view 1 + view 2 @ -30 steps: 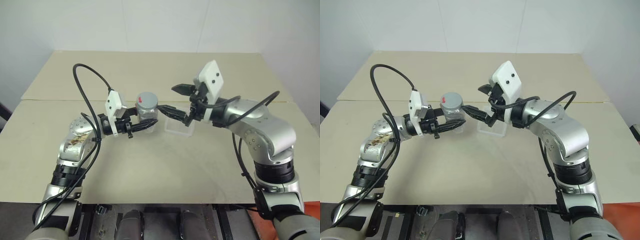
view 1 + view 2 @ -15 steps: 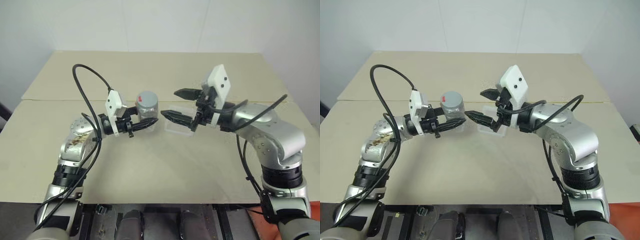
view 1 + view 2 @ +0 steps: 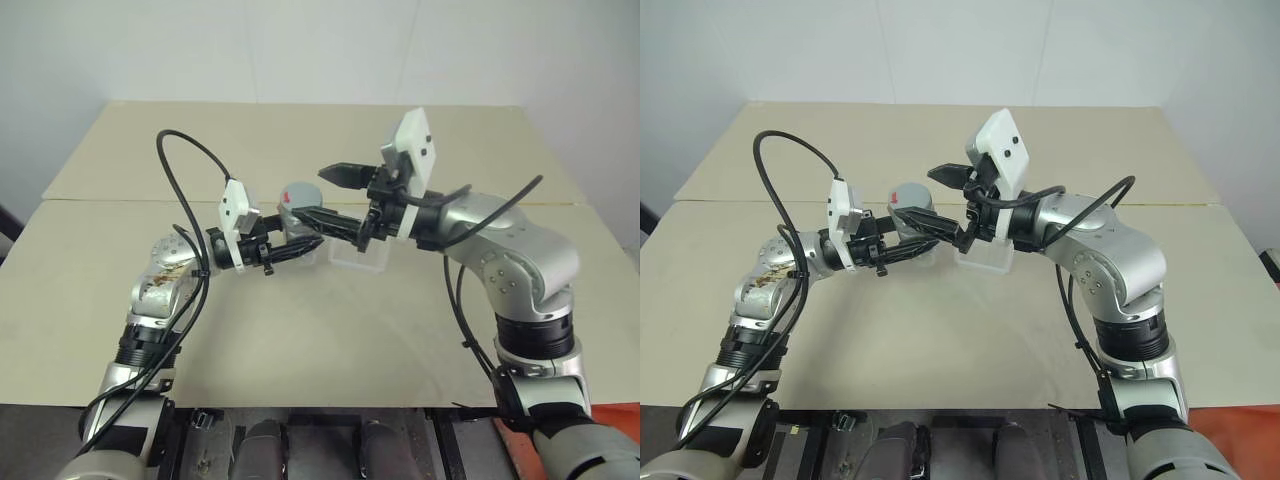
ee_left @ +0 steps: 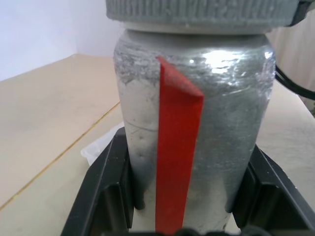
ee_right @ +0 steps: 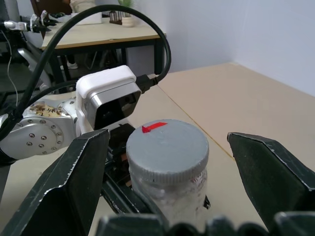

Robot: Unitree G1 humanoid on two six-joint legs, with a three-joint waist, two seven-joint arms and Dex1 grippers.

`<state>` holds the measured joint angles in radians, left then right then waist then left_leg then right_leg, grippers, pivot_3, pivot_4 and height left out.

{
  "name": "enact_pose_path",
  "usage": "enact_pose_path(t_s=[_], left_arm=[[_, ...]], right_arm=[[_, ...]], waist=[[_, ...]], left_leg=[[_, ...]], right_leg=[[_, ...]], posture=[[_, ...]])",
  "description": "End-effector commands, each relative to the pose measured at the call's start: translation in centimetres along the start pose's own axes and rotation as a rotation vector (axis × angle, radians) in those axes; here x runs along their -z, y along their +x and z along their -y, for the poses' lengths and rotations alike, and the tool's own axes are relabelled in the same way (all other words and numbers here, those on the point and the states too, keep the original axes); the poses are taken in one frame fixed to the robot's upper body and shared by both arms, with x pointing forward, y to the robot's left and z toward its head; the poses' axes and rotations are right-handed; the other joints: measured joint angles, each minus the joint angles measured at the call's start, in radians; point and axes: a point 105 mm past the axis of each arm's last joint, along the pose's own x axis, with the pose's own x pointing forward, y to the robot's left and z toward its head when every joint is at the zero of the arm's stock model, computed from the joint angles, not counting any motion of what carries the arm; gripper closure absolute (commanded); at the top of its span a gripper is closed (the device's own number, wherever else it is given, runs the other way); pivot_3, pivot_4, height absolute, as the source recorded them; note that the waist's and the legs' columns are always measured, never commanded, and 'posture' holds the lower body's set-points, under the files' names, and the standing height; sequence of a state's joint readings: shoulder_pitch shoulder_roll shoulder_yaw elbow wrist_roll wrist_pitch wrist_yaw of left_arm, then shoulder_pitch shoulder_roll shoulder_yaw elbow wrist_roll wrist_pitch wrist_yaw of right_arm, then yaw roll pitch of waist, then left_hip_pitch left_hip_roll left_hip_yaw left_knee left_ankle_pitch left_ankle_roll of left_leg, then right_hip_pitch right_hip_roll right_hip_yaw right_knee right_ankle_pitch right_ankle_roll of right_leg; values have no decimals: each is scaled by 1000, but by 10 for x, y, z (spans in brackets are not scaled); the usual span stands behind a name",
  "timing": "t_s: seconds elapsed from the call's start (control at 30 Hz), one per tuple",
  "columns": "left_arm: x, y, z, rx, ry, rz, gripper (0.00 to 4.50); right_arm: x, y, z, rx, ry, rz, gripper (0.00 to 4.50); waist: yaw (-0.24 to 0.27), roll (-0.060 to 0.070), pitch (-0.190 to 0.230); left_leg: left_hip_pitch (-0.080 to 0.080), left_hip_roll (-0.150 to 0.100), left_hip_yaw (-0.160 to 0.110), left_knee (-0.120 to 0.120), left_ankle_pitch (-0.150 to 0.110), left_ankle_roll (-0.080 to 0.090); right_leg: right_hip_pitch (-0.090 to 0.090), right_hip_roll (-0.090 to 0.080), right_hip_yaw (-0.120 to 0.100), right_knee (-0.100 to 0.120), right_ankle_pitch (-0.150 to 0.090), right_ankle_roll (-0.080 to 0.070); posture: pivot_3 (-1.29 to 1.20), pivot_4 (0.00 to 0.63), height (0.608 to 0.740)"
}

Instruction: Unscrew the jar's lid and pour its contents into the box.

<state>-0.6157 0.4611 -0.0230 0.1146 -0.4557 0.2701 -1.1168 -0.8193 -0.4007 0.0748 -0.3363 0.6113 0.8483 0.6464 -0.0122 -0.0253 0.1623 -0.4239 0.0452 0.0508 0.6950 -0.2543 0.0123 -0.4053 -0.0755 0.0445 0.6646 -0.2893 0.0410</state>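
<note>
My left gripper [image 3: 292,247] is shut on the jar [image 4: 197,123], a silver cylinder with a red stripe, and holds it upright by its lower body. Both black left fingers [image 4: 106,191] press its sides. The grey lid [image 5: 167,145] sits on the jar with a small red mark on top. My right gripper [image 3: 311,194] is open, one finger [image 5: 74,182] on each side of the lid with gaps between. The clear box [image 3: 360,258] rests on the table just right of the jar, under the right hand. The contents are hidden inside the jar.
The beige table [image 3: 330,330] spreads wide around both arms, with a seam across it behind the jar. A black cable [image 3: 185,160] loops up from my left wrist. White walls stand behind the table.
My right gripper swung left and slightly up from beside the box, and now straddles the lid, still open. The left gripper moved the jar slightly right.
</note>
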Motion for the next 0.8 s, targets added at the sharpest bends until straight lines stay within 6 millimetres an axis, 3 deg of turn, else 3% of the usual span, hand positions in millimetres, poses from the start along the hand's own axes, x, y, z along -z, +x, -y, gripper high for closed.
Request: enact_pose_path(t_s=[0.03,0.5,0.6,0.7,0.8], left_arm=[[-9,2,2,24,27,21,2428],[-10,1,5,42,30,26,2428],[-10,1,6,43,30,25,2428],[-10,0,6,44,30,25,2428],[-10,-1,6,43,30,26,2428]], right_arm=[[-13,3,-4,-19,-51,38,45],[-6,13,-5,-42,-17,27,45],[-4,13,-4,-42,-12,21,630],[-3,13,-4,-45,-7,18,1622],[-1,12,-4,-47,-3,12,1718]], waist=[[0,0,0],[-1,0,0],[-1,0,0],[-1,0,0],[-1,0,0]], left_leg=[[0,0,0,0,0,0],[0,0,0,0,0,0],[0,0,0,0,0,0],[0,0,0,0,0,0],[0,0,0,0,0,0]], right_leg=[[0,0,0,0,0,0],[0,0,0,0,0,0],[0,0,0,0,0,0],[0,0,0,0,0,0],[0,0,0,0,0,0]], posture=[[0,150,740],[0,150,740],[0,150,740],[0,150,740],[0,150,740]])
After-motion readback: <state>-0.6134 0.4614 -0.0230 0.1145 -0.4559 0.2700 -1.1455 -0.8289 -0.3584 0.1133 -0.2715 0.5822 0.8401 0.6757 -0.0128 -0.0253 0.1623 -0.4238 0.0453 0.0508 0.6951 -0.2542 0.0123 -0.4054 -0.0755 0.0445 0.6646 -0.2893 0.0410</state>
